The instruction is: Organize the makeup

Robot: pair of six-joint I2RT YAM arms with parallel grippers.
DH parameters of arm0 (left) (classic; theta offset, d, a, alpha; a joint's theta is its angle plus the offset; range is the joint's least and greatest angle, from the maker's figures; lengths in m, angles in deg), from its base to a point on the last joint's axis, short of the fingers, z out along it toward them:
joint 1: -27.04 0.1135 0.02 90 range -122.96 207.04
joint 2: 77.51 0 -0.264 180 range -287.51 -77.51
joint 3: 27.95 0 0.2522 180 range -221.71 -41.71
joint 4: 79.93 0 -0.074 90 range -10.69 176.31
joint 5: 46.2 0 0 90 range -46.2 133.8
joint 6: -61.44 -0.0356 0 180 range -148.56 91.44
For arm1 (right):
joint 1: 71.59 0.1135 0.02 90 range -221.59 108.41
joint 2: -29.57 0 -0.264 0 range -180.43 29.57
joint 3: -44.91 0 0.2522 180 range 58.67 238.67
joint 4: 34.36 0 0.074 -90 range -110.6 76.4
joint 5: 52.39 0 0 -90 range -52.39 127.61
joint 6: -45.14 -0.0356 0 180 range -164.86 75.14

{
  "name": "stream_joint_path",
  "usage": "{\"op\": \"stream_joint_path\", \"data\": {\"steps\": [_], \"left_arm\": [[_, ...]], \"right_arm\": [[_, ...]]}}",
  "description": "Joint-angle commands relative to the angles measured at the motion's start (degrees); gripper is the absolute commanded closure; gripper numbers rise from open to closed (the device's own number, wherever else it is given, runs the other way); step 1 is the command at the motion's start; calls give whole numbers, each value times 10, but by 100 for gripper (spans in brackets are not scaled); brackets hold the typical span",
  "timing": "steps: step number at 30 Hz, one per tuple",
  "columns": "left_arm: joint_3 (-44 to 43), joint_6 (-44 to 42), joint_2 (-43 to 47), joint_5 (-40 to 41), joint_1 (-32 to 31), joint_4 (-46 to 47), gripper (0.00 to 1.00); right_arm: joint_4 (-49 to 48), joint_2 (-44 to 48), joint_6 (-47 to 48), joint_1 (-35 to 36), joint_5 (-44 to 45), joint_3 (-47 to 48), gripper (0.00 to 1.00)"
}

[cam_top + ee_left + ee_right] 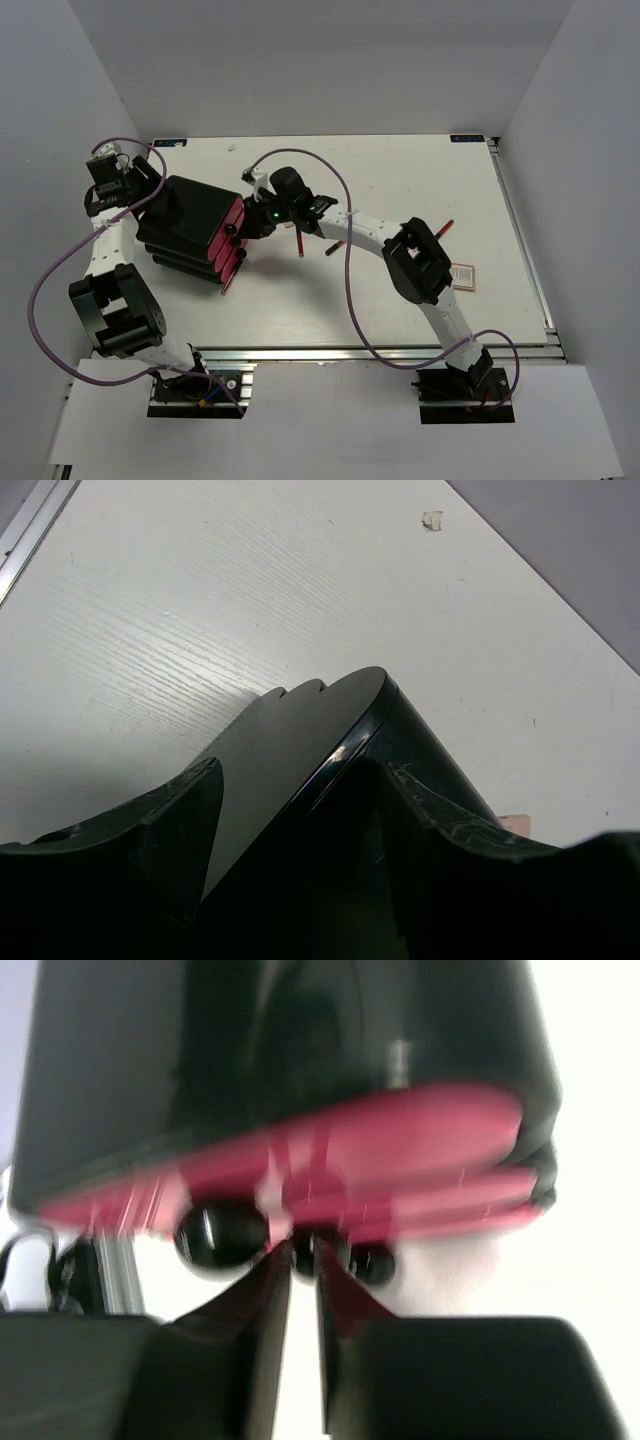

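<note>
A black box (190, 220) with pink drawers (229, 238) stands at the left of the table. My left gripper (150, 200) straddles its far-left top corner; in the left wrist view my left gripper (300, 780) has a finger on either side of the box's edge (300, 720). My right gripper (244, 228) is at the drawer fronts; in the blurred right wrist view my right gripper (303, 1245) is close to a small black knob (304, 1260). Slim red sticks lie loose (298, 243), (334, 246), (444, 227). A square tan palette (463, 275) lies at the right.
Another red stick (228, 284) pokes out by the box's near corner. Two more black knobs (220, 1235) (375, 1263) flank the one near my right gripper. Purple cables (345, 200) loop over the table. A metal rail (525, 240) runs along the right edge.
</note>
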Motion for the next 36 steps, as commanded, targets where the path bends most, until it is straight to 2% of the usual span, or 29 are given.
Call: {"op": "stream_joint_path", "data": {"steps": [1, 3, 6, 9, 15, 21, 36], "left_arm": [[8, 19, -20, -3, -15, -97, 28], [2, 23, -26, 2, -15, -99, 28], [-6, 28, -31, 7, -15, -101, 27], [-7, 35, -31, 11, -15, -102, 27], [1, 46, -27, 16, -16, -107, 27], [22, 60, -17, 9, -15, -98, 27], [30, 65, -14, 1, -16, -102, 27]], "right_arm": [[-81, 71, 66, -28, -104, -67, 75], [-74, 81, 107, -33, -111, -87, 63], [-71, 97, 125, -33, -122, -121, 51], [-81, 88, 112, -29, -128, -124, 44], [-67, 33, 78, -14, -128, -48, 33], [-59, -3, 61, -12, -114, -6, 32], [-65, -39, 79, -4, -86, 3, 33]]}}
